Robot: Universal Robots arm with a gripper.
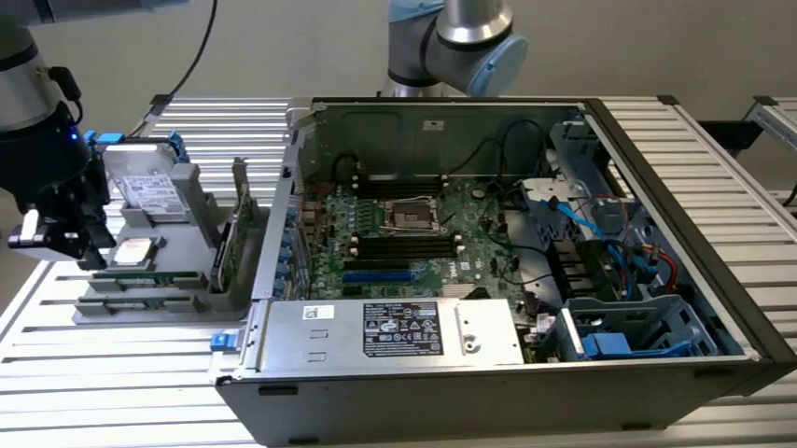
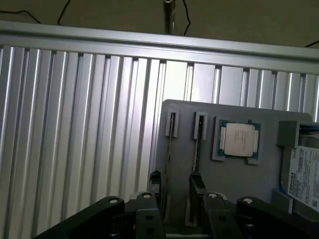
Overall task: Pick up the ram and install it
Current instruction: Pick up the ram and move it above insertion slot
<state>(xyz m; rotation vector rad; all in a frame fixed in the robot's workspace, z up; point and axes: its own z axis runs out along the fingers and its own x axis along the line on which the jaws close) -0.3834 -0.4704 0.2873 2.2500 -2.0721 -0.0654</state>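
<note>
Wrist view: my gripper (image 2: 174, 191) hangs low over a flat grey plastic tray (image 2: 239, 194). My two black fingers (image 2: 197, 184) stand well apart, with nothing clamped between them. Two narrow slots in the tray run straight ahead from my fingertips. One lies in line with the gap between my fingers, the other runs out from behind one fingertip. Ahead and off to that fingertip's side sits a square silver processor chip (image 2: 239, 139) in its own recess of the tray. Farther out on the same side lies a silver hard drive (image 2: 305, 174) with a white label. Beyond the tray stretches the ribbed aluminium table (image 2: 75, 124).

Exterior view: a long, narrow green circuit-board stick, the ram (image 1: 144, 277), stands on edge in the tray just beside and below my fingertips. A second green stick (image 1: 131, 303) like it sits in the neighbouring slot. I cannot tell whether either finger touches the ram. Well apart from my fingers, past the tray, an open black and silver computer case (image 1: 498, 392) lies on its side on the table. A green motherboard (image 1: 486, 224) with long black memory slots (image 1: 405, 245) lies inside it.
</note>
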